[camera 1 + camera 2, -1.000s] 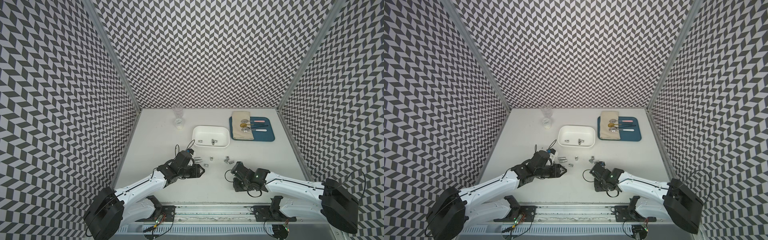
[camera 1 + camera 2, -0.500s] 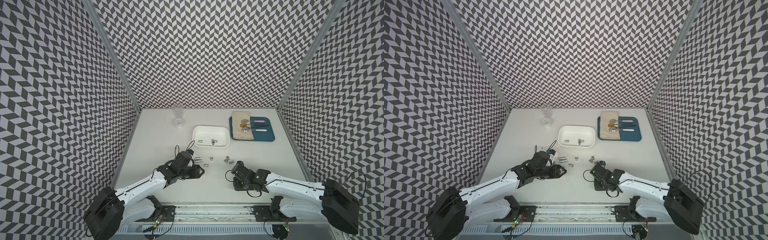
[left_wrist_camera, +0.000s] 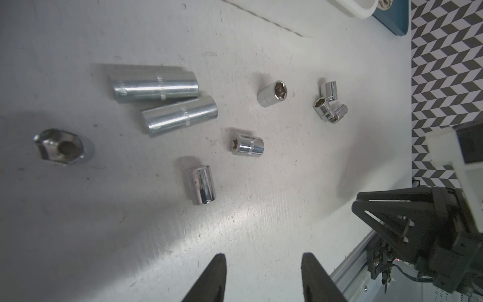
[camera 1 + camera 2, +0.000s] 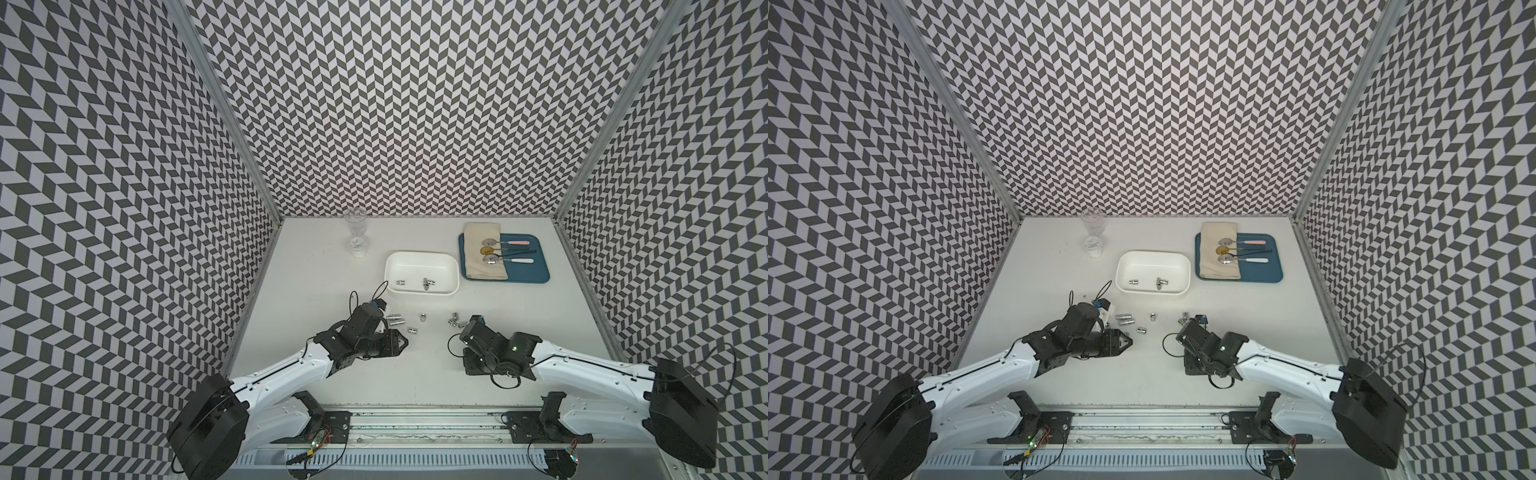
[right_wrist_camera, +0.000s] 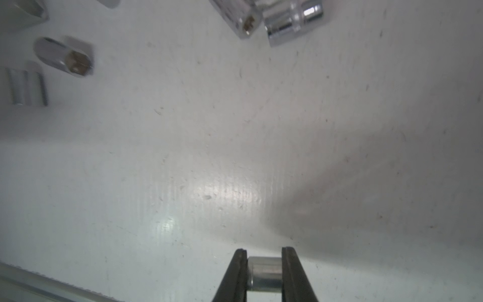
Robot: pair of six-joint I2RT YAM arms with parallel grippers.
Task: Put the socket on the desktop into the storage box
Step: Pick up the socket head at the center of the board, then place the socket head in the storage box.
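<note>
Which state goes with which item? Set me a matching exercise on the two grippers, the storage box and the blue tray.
Items:
1. right gripper
2. left gripper
3. storage box
4. blue tray

States:
a. carries a cloth and spoons
b. open, nothing between the fingers
c. shut on a socket
d. has sockets inside

Pairs: 1-c, 2-b, 3-d, 4-a.

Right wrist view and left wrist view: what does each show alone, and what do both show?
Only the right wrist view shows the small socket held between the right gripper's fingers. Only the left wrist view shows the left gripper, its fingers open and empty, a corner of the storage box and the blue tray. Both show loose sockets on the white table.
</note>
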